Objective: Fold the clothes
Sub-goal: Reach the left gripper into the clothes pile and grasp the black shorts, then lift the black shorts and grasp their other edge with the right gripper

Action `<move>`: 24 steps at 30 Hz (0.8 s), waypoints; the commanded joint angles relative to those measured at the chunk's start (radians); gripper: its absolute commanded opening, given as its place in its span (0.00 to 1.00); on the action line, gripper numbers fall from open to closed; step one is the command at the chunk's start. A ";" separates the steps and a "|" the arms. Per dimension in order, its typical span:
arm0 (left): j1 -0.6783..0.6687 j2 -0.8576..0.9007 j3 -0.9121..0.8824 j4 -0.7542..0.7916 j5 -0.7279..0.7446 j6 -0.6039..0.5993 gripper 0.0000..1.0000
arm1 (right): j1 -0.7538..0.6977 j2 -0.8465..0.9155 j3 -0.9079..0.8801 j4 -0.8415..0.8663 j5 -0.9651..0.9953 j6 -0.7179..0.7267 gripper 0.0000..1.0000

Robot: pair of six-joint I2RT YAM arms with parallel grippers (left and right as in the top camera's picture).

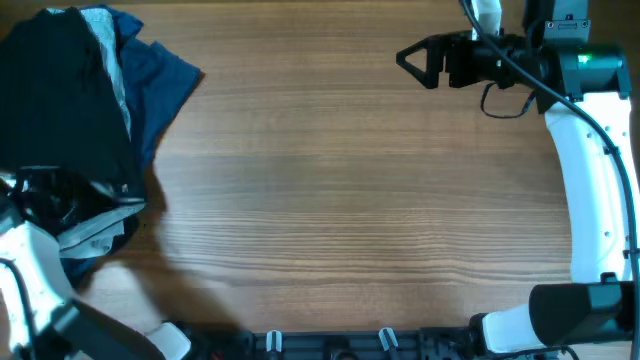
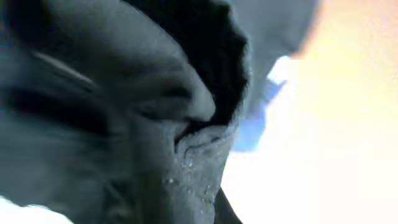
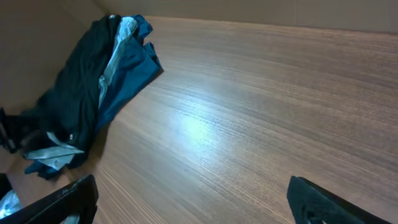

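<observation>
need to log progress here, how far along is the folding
Done: nothing; the black shorts, navy garment and pale denim shorts lie heaped at the left edge of the table. In hand: the left claw is shut in the heap, apparently on the black shorts. The right claw hangs open over bare wood, holding nothing. Left: pull each piece out, spread it and fold it.

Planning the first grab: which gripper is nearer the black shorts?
Left. The left gripper is shut right at the near end of the black shorts. The right gripper hangs open across the table, well apart from them.
</observation>
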State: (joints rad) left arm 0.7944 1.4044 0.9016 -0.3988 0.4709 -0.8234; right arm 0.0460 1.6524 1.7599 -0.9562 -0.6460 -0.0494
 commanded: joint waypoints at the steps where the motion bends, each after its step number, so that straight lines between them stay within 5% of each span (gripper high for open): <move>1: -0.135 -0.171 0.066 0.026 0.119 0.055 0.04 | 0.003 0.013 -0.007 0.002 0.010 0.008 0.95; 5: -0.399 -0.319 0.155 0.089 0.006 0.053 0.04 | 0.002 0.013 -0.007 0.003 0.010 0.045 0.75; 8: -0.642 -0.312 0.202 0.249 -0.078 -0.054 0.04 | -0.003 -0.008 -0.004 -0.001 0.010 0.122 0.75; 13: -0.987 -0.166 0.202 0.437 -0.224 -0.060 0.04 | -0.098 -0.131 0.043 -0.055 0.011 0.101 0.76; 16: -1.079 -0.085 0.204 0.592 -0.268 -0.080 0.04 | -0.140 -0.203 0.043 -0.124 0.019 0.075 0.77; 18: -1.090 -0.075 0.219 0.674 -0.275 -0.085 0.04 | -0.138 -0.210 0.043 -0.184 0.019 0.072 0.92; 20: -1.097 -0.076 0.267 0.693 -0.309 -0.105 0.04 | -0.124 -0.209 0.025 -0.218 0.011 0.068 0.93; 24: -1.100 -0.076 0.382 0.694 -0.337 -0.101 0.04 | 0.005 -0.204 -0.082 -0.167 -0.100 -0.132 0.96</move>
State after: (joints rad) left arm -0.2947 1.3502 1.2003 0.2741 0.1532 -0.9195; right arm -0.0242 1.4380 1.7424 -1.1603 -0.6765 -0.0505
